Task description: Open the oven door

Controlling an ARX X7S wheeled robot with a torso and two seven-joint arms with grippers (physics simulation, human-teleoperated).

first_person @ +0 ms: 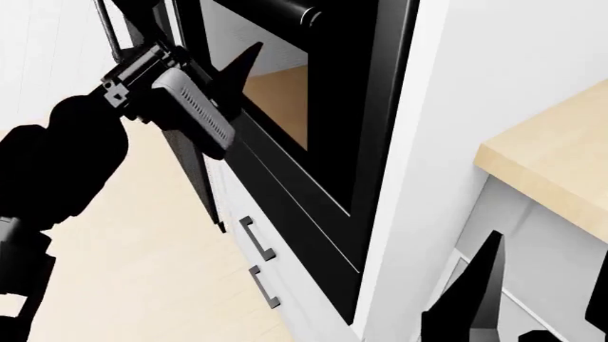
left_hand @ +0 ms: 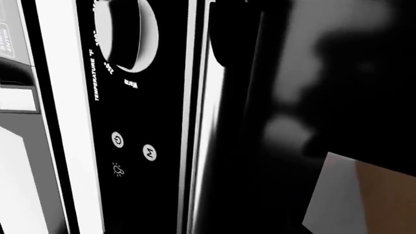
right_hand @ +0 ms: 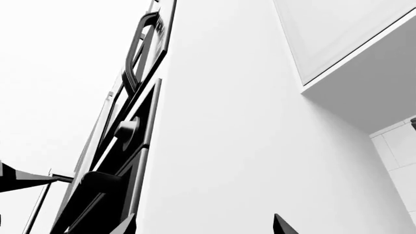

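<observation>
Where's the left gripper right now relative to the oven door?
In the head view, the left gripper is at upper left, held in front of the oven door near the window's left edge, just below the bar handle. The drawer pulls sit well below it.

The oven door point(first_person: 314, 171) looks glossy black, its tinted glass mirroring pale wood. The control panel point(left_hand: 130, 126) is smooth gloss black with white print. The cabinet side point(first_person: 456, 92) is matt white; the bench point(first_person: 560, 160) is light wood.
</observation>
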